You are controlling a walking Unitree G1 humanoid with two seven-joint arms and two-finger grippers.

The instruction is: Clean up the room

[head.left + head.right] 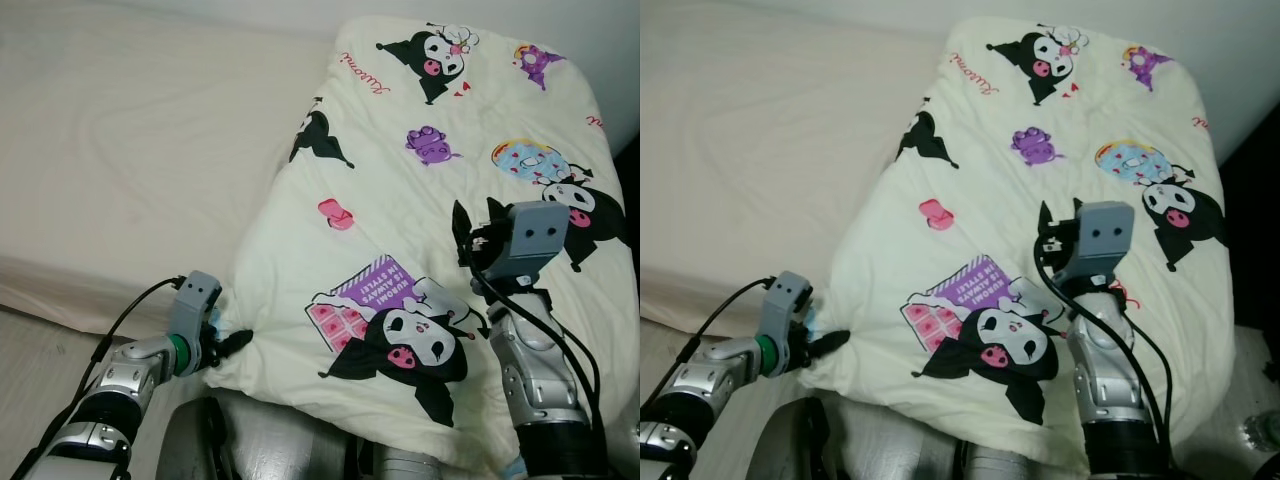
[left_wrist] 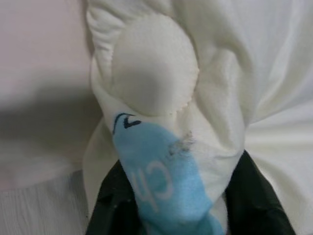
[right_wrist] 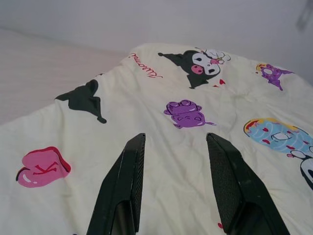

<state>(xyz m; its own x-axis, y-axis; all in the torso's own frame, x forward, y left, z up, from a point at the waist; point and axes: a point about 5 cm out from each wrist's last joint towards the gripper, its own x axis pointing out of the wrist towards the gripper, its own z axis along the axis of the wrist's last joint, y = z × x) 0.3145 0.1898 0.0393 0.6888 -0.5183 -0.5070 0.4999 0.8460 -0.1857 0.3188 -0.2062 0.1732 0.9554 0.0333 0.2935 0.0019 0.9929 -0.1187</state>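
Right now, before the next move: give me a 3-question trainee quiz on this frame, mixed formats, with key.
1. True or false: the left hand is shut on a corner of the cartoon-print blanket.
2. Multiple choice: where is the right hand? A) clamped on the blanket edge B) open above the blanket, holding nothing C) resting on the floor.
3. Fill in: the blanket lies on a bed with a plain ____-coloured sheet.

Key:
1. True; the left wrist view shows bunched fabric between the black fingers.
2. B
3. cream
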